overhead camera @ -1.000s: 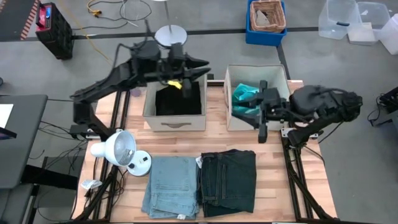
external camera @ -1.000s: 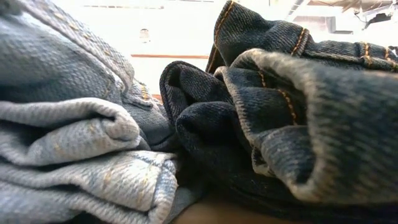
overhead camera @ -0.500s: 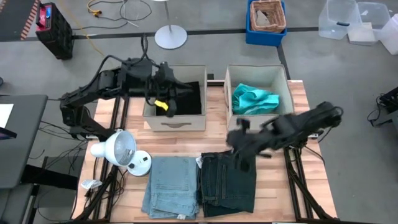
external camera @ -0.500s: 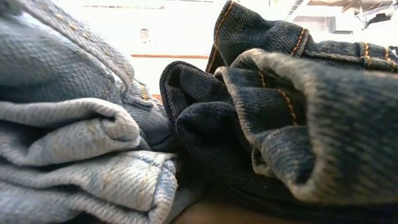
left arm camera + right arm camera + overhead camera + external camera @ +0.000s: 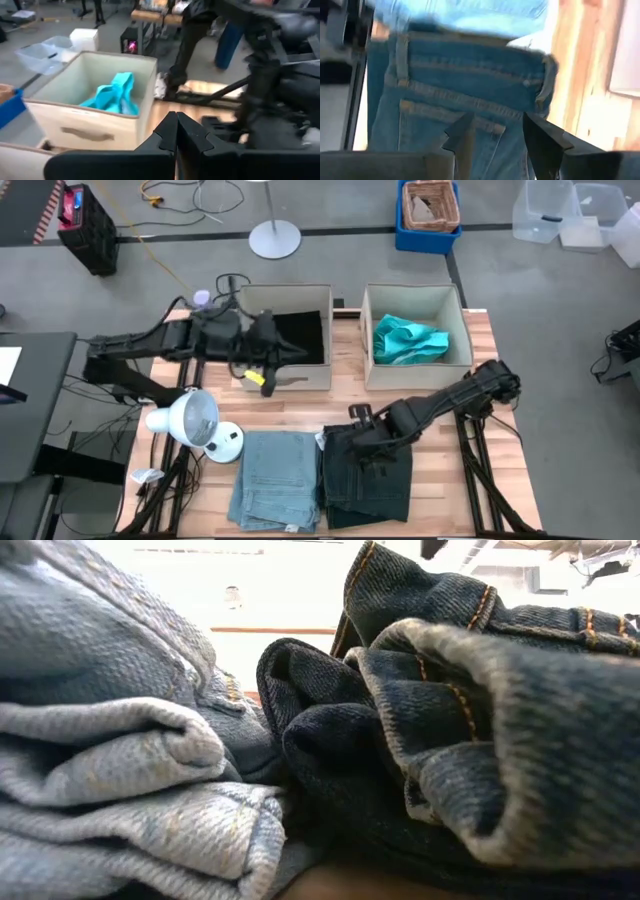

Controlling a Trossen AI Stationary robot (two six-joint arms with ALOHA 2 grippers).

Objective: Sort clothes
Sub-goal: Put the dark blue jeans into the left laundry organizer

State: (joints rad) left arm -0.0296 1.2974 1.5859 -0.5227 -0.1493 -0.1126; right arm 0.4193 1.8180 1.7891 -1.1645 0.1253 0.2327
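The dark green-black jeans (image 5: 372,480) and the light blue denim jeans (image 5: 275,480) lie folded side by side at the table's near edge. Both fill the low view, with the light pair (image 5: 120,740) left of the dark pair (image 5: 450,720). The teal shirt (image 5: 408,340) lies in the right beige box (image 5: 367,375), and the black cloth (image 5: 300,335) lies in the left beige box (image 5: 290,380). My right gripper (image 5: 358,442) is open over the far end of the dark jeans, its fingers well above the cloth (image 5: 470,85). My left gripper (image 5: 176,127) is shut and empty above the near part of the left box.
A white lamp (image 5: 195,425) stands at the table's near left, beside the light jeans. Bare wood (image 5: 300,408) shows between the boxes and the jeans. Off the table on the floor are a blue crate (image 5: 428,215) and clear bins (image 5: 570,210).
My right gripper has left the right box and swung toward the near edge and left, down over the dark jeans. The teal shirt stays in the box. My left gripper has drawn back from the left box's far right corner toward its near side.
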